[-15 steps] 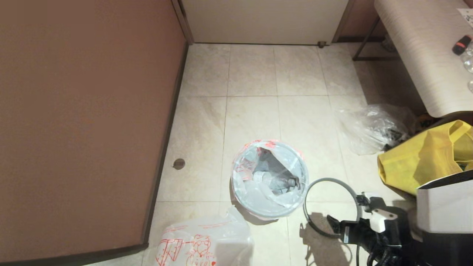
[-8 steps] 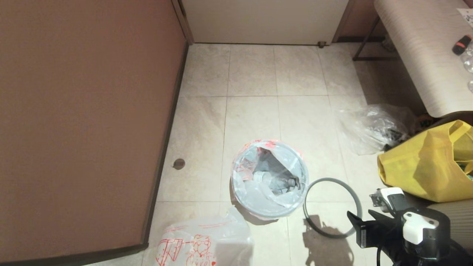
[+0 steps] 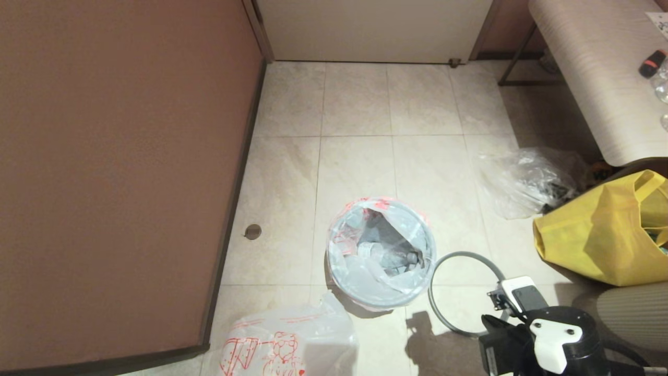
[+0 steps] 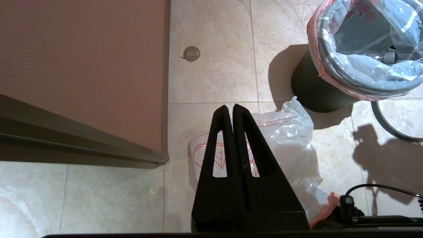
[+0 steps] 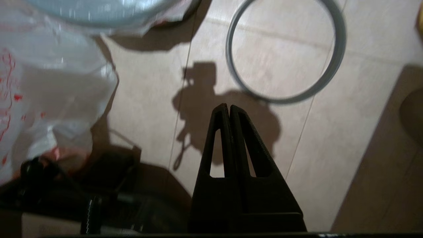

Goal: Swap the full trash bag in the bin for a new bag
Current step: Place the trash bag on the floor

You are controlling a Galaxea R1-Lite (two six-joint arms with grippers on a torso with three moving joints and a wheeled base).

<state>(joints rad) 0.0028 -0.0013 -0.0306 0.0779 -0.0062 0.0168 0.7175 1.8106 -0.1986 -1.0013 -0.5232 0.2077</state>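
The bin (image 4: 314, 92) stands on the floor tiles, lined with the full trash bag (image 3: 365, 271), whose orange-red edge folds over the rim; a bottle lies inside. The bin's grey hoop (image 3: 464, 254) lies flat on the floor to its right. The new bag (image 3: 292, 344), printed in red, lies crumpled near the front. My right gripper (image 3: 486, 321) hangs shut and empty just short of the hoop (image 5: 284, 99). My left gripper (image 4: 230, 107) is shut with nothing in it, hovering over the new bag (image 4: 290, 138).
A brown door panel (image 3: 120, 172) fills the left side. At the right are a clear crinkled bag (image 3: 527, 177), a yellow tote (image 3: 600, 235) and a table (image 3: 589, 68). A round floor stop (image 3: 253, 231) sits by the door.
My right gripper has gone from open to shut with nothing in it, and the arm has swung right, then back toward the near edge. The hoop stays on the floor.
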